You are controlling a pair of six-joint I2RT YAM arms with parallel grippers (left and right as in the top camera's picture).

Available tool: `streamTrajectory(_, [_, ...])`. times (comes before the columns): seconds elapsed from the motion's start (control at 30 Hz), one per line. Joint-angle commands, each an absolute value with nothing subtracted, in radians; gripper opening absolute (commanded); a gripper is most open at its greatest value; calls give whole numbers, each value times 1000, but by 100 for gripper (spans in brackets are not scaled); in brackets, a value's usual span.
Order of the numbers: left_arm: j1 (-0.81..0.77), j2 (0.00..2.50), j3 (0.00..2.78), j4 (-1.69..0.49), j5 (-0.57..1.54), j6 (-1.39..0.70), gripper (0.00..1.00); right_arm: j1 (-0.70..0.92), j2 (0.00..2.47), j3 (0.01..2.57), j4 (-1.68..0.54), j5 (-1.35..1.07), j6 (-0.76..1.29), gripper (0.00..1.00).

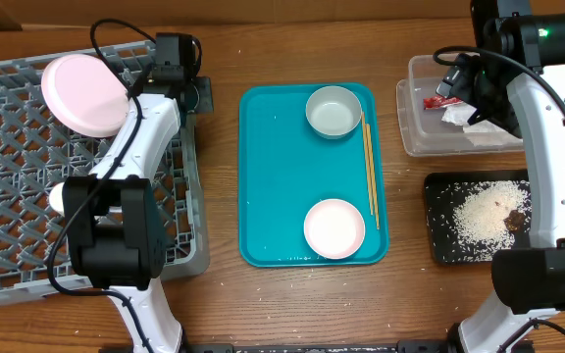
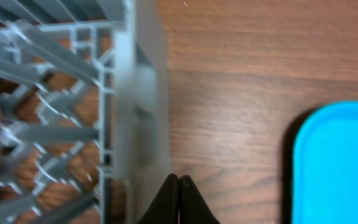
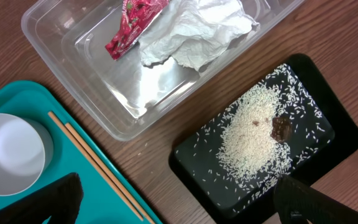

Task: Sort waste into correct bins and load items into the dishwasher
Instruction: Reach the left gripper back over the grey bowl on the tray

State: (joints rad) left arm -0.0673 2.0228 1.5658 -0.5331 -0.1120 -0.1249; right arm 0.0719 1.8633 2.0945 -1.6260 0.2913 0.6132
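The pale pink plate (image 1: 81, 93) leans in the grey dish rack (image 1: 8, 245), and a small white cup (image 1: 57, 196) shows beside the left arm. My left gripper (image 2: 179, 182) is shut and empty over the table by the rack's right wall (image 2: 145, 93); in the overhead view it (image 1: 194, 93) is at the rack's far right corner. My right gripper (image 3: 185, 205) is open and empty, high over the clear tub (image 3: 73, 68) holding the red wrapper (image 3: 132, 22) and napkin (image 3: 194, 34). The black tray (image 3: 328, 149) holds rice (image 3: 250, 134) and a brown scrap (image 3: 280, 127).
The teal serving tray (image 1: 273, 176) in the middle carries a grey bowl (image 1: 333, 111), a white dish (image 1: 333, 228) and chopsticks (image 1: 369, 167) along its right edge. The tub (image 1: 415, 137) and black tray (image 1: 444, 245) sit at the right.
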Motion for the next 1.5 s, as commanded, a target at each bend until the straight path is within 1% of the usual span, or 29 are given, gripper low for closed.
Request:
streamTrajectory(0.0, [-78, 1972, 1589, -561, -42, -99, 4, 72, 1840, 2114, -1625, 294, 605, 100])
streamTrajectory(0.07, [-95, 1942, 1602, -579, -7, -81, 4, 72, 1840, 2114, -1625, 294, 604, 100])
streamTrajectory(0.2, [-173, 1866, 1631, -634, 170, -81, 4, 72, 1840, 2114, -1625, 294, 605, 100])
streamTrajectory(0.23, [-196, 1855, 1633, -640, 208, -81, 6, 72, 1840, 2114, -1625, 294, 604, 100])
streamTrajectory(0.27, [-222, 1848, 1633, -640, 236, -81, 13, 72, 1840, 2114, -1625, 294, 604, 100])
streamTrajectory(0.3, [-253, 1843, 1633, -639, 256, -81, 29, 72, 1840, 2114, -1625, 294, 604, 100])
streamTrajectory(0.33, [-286, 1843, 1633, -635, 260, -82, 43, 72, 1840, 2114, -1625, 294, 604, 100])
streamTrajectory(0.37, [-312, 1844, 1633, -632, 260, -82, 50, 72, 1840, 2114, -1625, 294, 605, 100])
streamTrajectory(0.43, [-384, 1858, 1632, -620, 241, -82, 58, 72, 1840, 2114, -1625, 294, 604, 100])
streamTrajectory(0.47, [-414, 1868, 1632, -612, 223, -82, 60, 72, 1840, 2114, -1625, 294, 604, 100])
streamTrajectory(0.5, [-456, 1888, 1632, -595, 176, -82, 60, 72, 1841, 2114, -1625, 294, 604, 100])
streamTrajectory(0.63, [-534, 1954, 1632, -527, 76, -48, 60, 72, 1840, 2114, -1625, 294, 604, 100])
streamTrajectory(0.73, [-566, 2011, 1632, -458, 67, 63, 67, 72, 1841, 2114, -1625, 294, 605, 100])
streamTrajectory(0.83, [-578, 2065, 1632, -408, 67, 122, 68, 72, 1840, 2114, -1625, 294, 604, 100])
streamTrajectory(0.97, [-578, 2128, 1632, -384, 72, 148, 60, 72, 1840, 2114, -1625, 294, 604, 100])
streamTrajectory(1.03, [-578, 2157, 1632, -388, 76, 175, 57, 72, 1840, 2114, -1625, 294, 604, 100])
streamTrajectory(1.3, [-588, 2193, 1632, -400, 150, 187, 56, 72, 1840, 2114, -1625, 294, 605, 100])
streamTrajectory(1.47, [-588, 2195, 1632, -433, 149, 187, 46, 72, 1840, 2114, -1625, 294, 604, 100])
